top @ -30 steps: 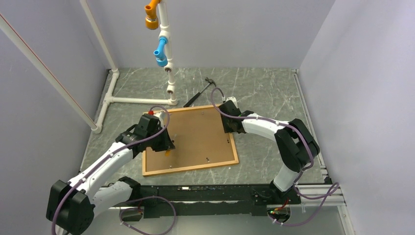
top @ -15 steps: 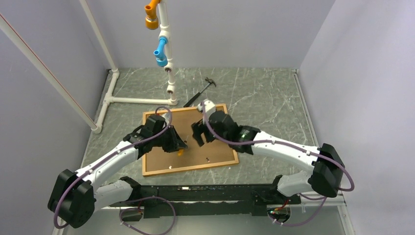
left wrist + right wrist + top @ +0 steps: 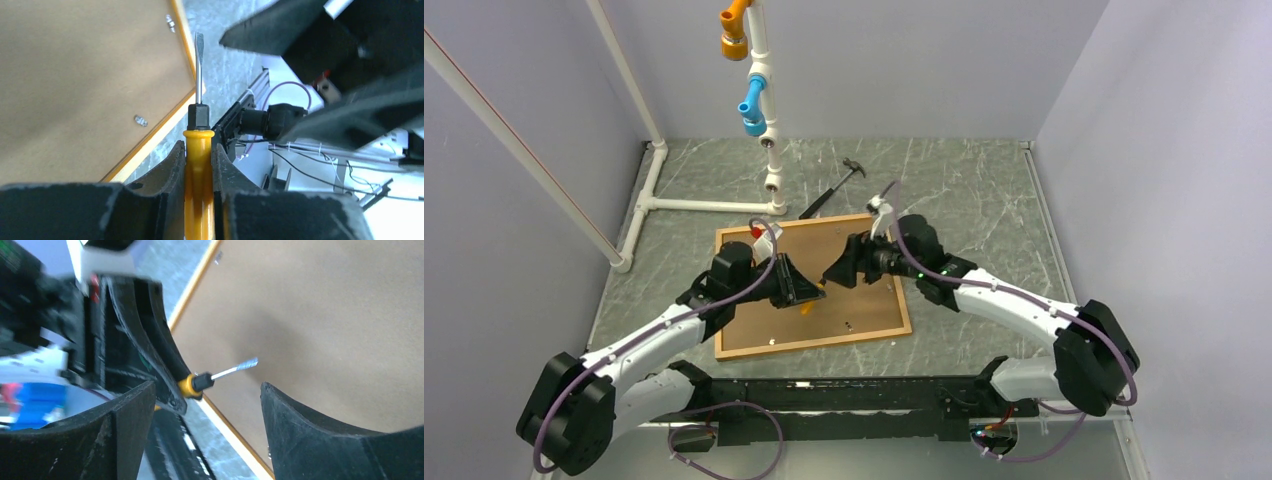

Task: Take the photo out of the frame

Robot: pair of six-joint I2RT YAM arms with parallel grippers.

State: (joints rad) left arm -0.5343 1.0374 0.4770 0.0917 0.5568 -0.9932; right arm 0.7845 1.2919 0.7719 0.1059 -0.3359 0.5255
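The photo (image 3: 854, 300), a large rectangular print, lies face down with only its brown board back showing. It is seated inside the thin light wooden rectangular frame (image 3: 814, 344), which rests flat near the middle of the grey, white-veined table (image 3: 964, 190), a little toward its near edge. Small silvery metal tabs (image 3: 140, 120) sit on the board just inside the border, so the backing looks fastened in and the print is not yet out.

Above the board, the left gripper (image 3: 199, 150) has its fingers clamped on the yellow-orange handle of a flat-bladed screwdriver (image 3: 198, 165), whose black collar and steel blade point out past the fingertips. Facing it, the right gripper (image 3: 205, 385) has its fingers wide apart and holds nothing. The blade lies in line with the gap, though I cannot tell whether it has entered it.

The step in hand appears to be readying the tool, perhaps passing it across, before the tabs are worked loose. Next, the blade must get under or against a tab while the frame stays put, without gouging the board.

Farther off, a dark-handled hammer (image 3: 834, 190) lies toward the far edge, beside a white pipe structure (image 3: 714, 205) at the far-left corner.
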